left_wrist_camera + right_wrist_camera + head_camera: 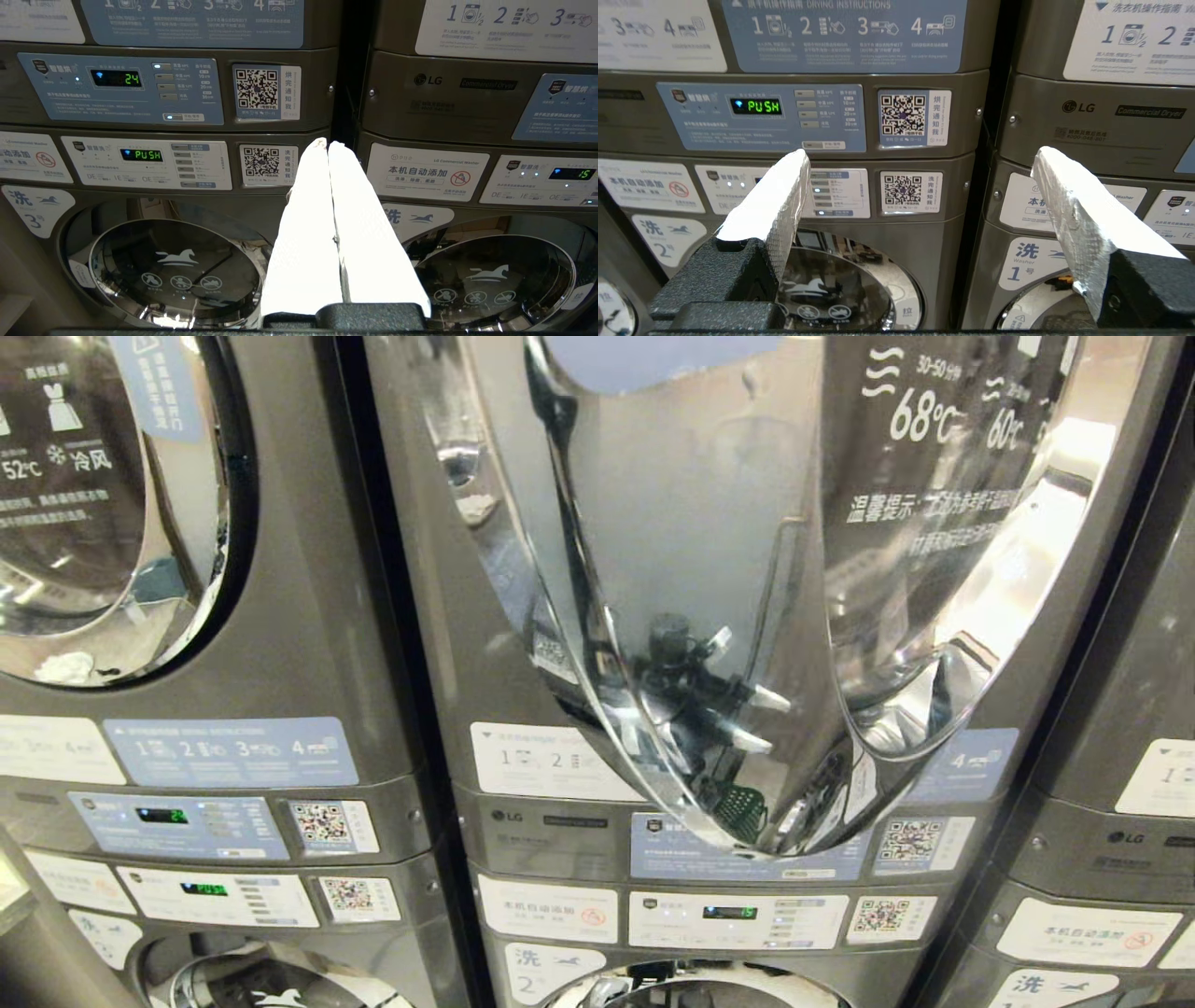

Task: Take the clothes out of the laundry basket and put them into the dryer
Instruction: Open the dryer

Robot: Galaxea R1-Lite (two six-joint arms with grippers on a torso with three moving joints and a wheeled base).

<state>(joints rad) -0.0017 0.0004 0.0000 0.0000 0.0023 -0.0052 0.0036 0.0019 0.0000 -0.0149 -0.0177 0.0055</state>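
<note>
The middle dryer [560,831] faces me, and its chrome-rimmed round door [822,728] looks swung open toward me, mirroring my dark arms. Neither gripper shows directly in the head view. In the left wrist view my left gripper [328,143] is shut, its white fingers [303,242] pressed together with nothing between them, low in front of the control panels. In the right wrist view my right gripper [922,154] stands wide open and empty before the middle dryer's panel [756,106], which reads PUSH. The clothes and the laundry basket are out of view.
Stacked grey machines fill the view: a left dryer [121,513] with its door shut, a right stack [1120,821], and washers below with round glass doors [173,270] [831,289]. The open door juts out over the middle control panels.
</note>
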